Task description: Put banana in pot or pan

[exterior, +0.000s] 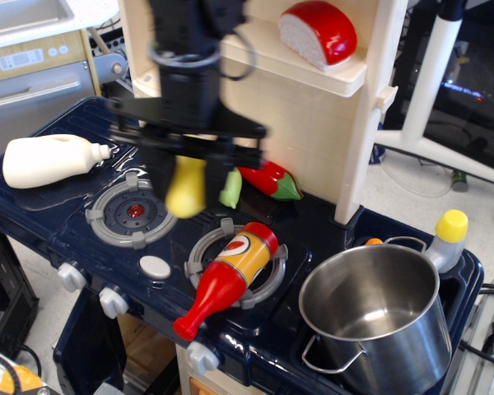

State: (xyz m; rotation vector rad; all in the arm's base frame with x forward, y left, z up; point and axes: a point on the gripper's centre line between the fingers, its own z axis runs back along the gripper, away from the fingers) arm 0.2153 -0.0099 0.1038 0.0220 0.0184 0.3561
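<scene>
My gripper (pixel 188 169) is shut on the yellow banana (pixel 186 188), which hangs from it in the air above the stove, between the left burner (pixel 132 216) and the middle burner. The arm is blurred by motion. The shiny steel pot (pixel 377 321) stands open and empty at the front right, well to the right of and below the banana.
A red-and-yellow ketchup bottle (pixel 226 267) lies on the middle burner. A green pear toy (pixel 231 188) and a red pepper (pixel 270 179) lie behind it. A white bottle (pixel 48 160) lies at the left. A yellow-capped bottle (pixel 447 239) stands behind the pot. A cream shelf unit (pixel 313 107) rises at the back.
</scene>
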